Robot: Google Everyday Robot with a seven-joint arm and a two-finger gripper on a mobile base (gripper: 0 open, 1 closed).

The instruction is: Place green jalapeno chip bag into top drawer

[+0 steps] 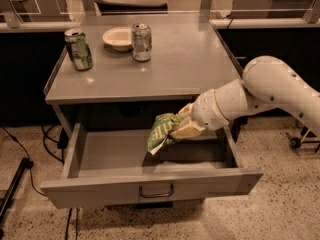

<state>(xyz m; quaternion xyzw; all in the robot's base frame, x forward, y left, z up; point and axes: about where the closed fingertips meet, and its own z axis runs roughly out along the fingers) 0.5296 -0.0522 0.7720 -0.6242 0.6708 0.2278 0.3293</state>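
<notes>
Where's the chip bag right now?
In the camera view, the green jalapeno chip bag is held by the gripper over the middle of the open top drawer.

Dim warm light, seemingly overhead, tabletop [175,66] glare, gripper [181,129] above top drawer [100,189] casting shadow

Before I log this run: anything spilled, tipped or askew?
Nothing stands out. Green can, silver can and bowl stand upright on the table; end effector holds the green jalapeno chip bag over the open top drawer.
</notes>
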